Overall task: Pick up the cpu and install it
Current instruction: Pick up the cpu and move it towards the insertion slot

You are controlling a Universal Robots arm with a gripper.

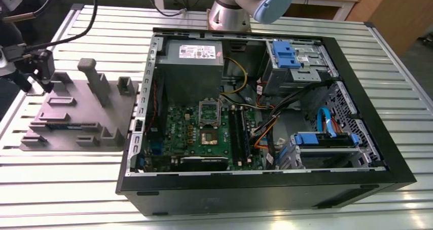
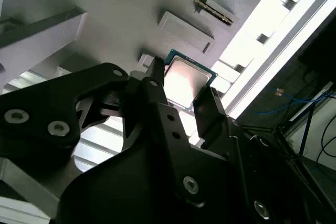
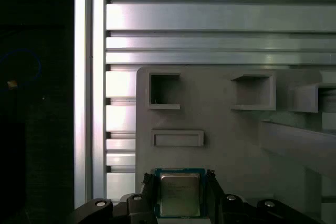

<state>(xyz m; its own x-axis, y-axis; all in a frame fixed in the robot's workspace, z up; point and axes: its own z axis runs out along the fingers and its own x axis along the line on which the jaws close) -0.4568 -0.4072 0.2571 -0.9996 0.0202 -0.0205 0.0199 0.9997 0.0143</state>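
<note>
At the exterior view's left, the tool point(image 1: 32, 84) sits low over the grey fixture tray point(image 1: 81, 113) on the slatted aluminium bench point(image 1: 68, 189), well apart from the open PC case point(image 1: 271, 189). In both wrist views its two black fingers point(image 3: 148, 184) are pressed against opposite edges of the cpu point(image 3: 179, 195), pinching it; the chip is silver top up with a green rim showing. The cpu point(image 2: 186, 80) is at the tray's edge, just beside a shallow rectangular raised block point(image 2: 186, 31); can't tell whether it is lifted off the tray. In the case, the motherboard point(image 1: 182, 123) lies flat, its socket frame point(image 1: 210, 108) tipped up.
</note>
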